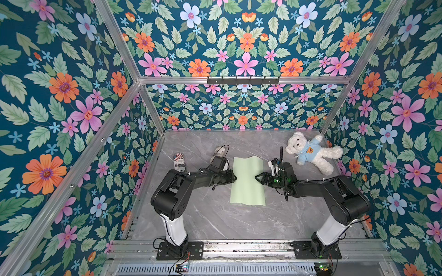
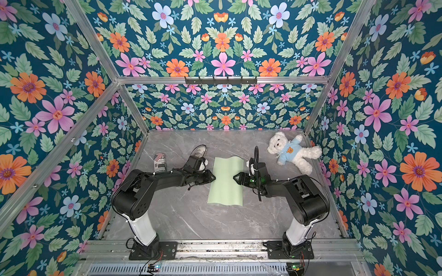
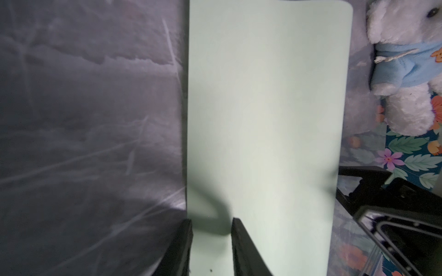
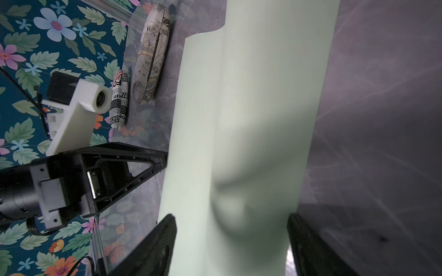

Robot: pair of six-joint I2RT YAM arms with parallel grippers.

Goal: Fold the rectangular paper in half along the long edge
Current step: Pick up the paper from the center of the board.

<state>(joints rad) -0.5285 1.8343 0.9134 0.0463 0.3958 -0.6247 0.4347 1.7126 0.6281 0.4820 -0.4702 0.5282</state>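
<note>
The rectangular paper [image 1: 247, 188] [image 2: 226, 191] is a pale mint-green sheet lying lengthwise on the grey marble table between my two arms. Its far edge is wavy, and the right wrist view shows a lengthwise ridge down the paper [image 4: 251, 107]. My left gripper [image 1: 235, 178] [image 3: 211, 224] sits low at the sheet's left edge. Its jaws stand a narrow gap apart, with the paper [image 3: 263, 107] showing behind them. My right gripper [image 1: 256, 178] [image 4: 230, 219] hovers over the right side, open wide, its fingers straddling the sheet.
A white teddy bear [image 1: 311, 151] in a blue hoodie lies at the back right. A newsprint-patterned case [image 1: 179, 162] and a map-patterned case [image 1: 219, 151] lie at the back left, close behind my left arm. Floral walls enclose the table.
</note>
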